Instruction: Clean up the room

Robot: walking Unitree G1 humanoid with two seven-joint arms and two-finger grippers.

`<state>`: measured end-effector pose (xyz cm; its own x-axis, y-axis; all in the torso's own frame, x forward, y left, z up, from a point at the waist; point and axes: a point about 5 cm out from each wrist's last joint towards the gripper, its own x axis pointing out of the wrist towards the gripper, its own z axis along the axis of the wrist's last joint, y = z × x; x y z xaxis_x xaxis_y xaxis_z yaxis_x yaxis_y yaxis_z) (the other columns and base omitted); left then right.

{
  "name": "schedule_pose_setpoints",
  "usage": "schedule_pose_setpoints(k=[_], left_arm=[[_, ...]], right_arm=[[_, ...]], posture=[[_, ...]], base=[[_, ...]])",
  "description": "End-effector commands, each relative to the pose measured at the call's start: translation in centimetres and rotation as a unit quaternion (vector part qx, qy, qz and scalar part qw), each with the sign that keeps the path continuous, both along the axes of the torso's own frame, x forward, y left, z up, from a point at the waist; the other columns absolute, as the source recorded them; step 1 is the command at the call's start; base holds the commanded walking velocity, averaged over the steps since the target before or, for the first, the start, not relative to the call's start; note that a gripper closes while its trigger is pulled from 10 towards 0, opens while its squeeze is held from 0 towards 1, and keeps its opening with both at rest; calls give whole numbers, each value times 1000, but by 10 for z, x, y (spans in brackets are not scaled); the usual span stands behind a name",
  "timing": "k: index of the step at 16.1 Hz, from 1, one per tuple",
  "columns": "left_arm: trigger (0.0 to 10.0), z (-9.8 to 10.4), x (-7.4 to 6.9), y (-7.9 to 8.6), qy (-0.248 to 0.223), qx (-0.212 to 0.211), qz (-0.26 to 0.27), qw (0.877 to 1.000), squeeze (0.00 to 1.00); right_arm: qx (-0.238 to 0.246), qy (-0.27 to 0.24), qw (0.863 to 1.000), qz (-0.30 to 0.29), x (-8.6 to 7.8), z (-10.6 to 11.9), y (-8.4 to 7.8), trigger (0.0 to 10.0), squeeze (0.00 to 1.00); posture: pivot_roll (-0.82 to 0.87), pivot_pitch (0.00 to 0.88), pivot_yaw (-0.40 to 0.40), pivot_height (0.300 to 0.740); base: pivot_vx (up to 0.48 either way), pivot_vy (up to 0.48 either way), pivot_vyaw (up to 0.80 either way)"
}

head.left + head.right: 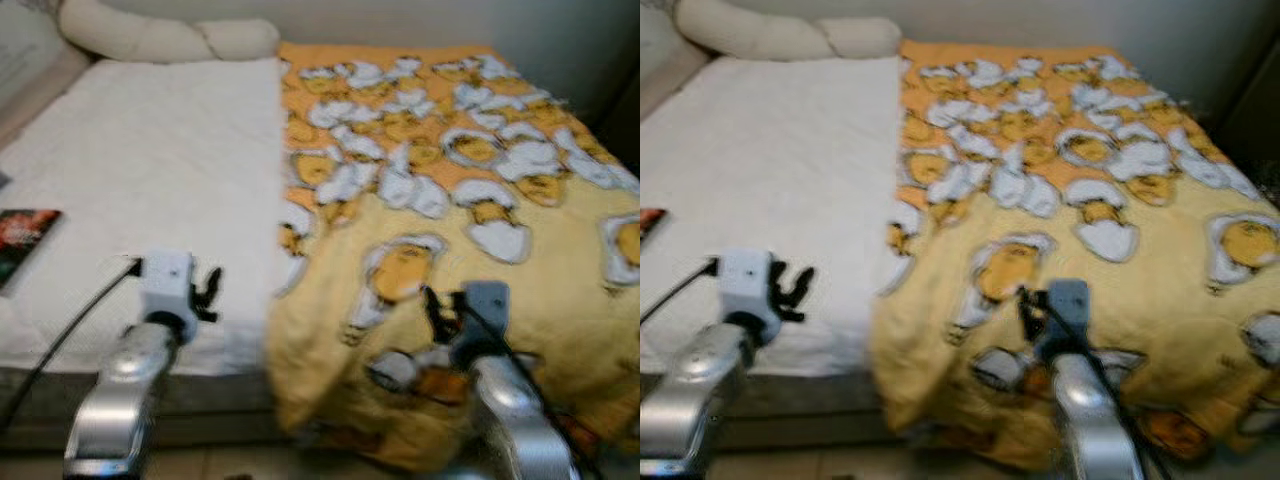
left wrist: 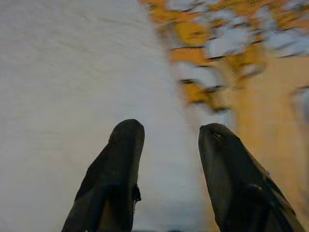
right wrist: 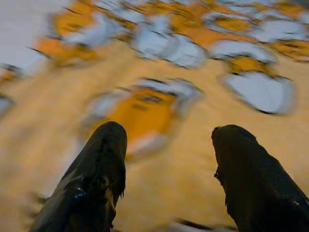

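Note:
A yellow and orange blanket (image 1: 470,200) with a cartoon print covers the right half of the bed and hangs over its front edge. The left half shows a bare white sheet (image 1: 150,180). My left gripper (image 1: 208,292) hovers over the sheet near the bed's front edge, close to the blanket's left border; in the left wrist view its fingers (image 2: 120,164) are spread with nothing between them. My right gripper (image 1: 440,305) is over the blanket near the front edge, open and empty, its fingertips (image 3: 108,145) above a printed figure.
A long cream pillow (image 1: 160,38) lies along the head of the bed. A dark book or box (image 1: 22,238) rests on the sheet at the left edge. A wall closes the back, and the floor (image 1: 250,465) shows below the bed's front.

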<state>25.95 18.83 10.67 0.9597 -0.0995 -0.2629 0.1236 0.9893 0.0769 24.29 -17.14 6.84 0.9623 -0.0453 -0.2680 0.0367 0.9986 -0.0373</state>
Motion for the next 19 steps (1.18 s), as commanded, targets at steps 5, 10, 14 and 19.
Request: schedule_pose_setpoints(k=[5, 10, 14, 19], left_arm=[[10000, 3, 3, 11, -4, 17, 15, 1000, 0], [10000, 0, 0, 12, -1, 19, 21, 1000, 0], [10000, -1, -1, 10, -1, 15, 23, 1000, 0], [10000, 0, 1, 10, -5, 21, 17, 1000, 0]], right_arm=[[32, 3, 999, -5, -1, -3, 9, 10000, 0], [31, 2, 999, 9, 8, -7, 10, 10000, 0], [32, 5, 999, 15, 10, -11, 11, 10000, 0], [41, 6, 999, 19, 13, -15, 12, 10000, 0]], posture=[[-21, 0, 25, 740], [0, 0, -8, 740], [2, 0, -16, 740], [6, 0, -12, 740]], base=[[0, -438, 0], [0, -342, 0], [0, -326, 0], [0, -325, 0]])
